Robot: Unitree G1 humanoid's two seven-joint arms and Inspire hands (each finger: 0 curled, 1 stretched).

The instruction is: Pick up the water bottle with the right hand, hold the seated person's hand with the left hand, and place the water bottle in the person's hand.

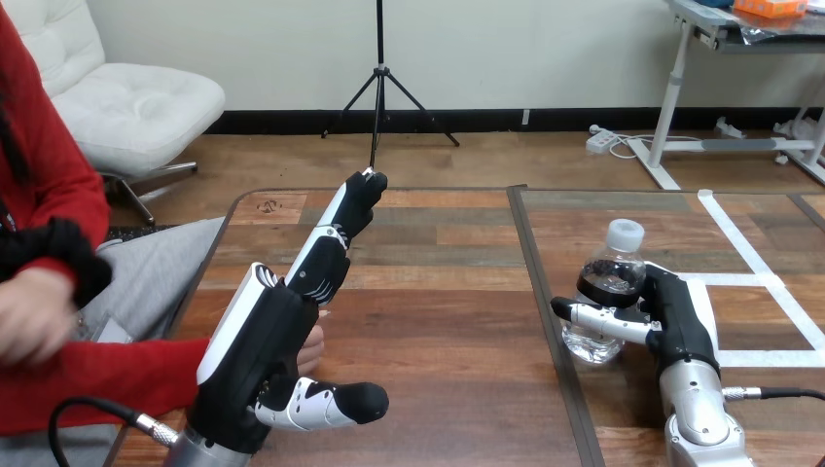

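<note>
In the head view, the left robot hand (263, 341) is released, fingers straight, with the person's hand (313, 350) just behind its palm. The right robot hand (671, 316) is grasping the upright water bottle (611, 282), which stands on the desk (448, 321).

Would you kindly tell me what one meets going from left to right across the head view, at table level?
The person's hand at the view's left → left hand → table's dark seam → water bottle → right hand, curled round it.
</note>
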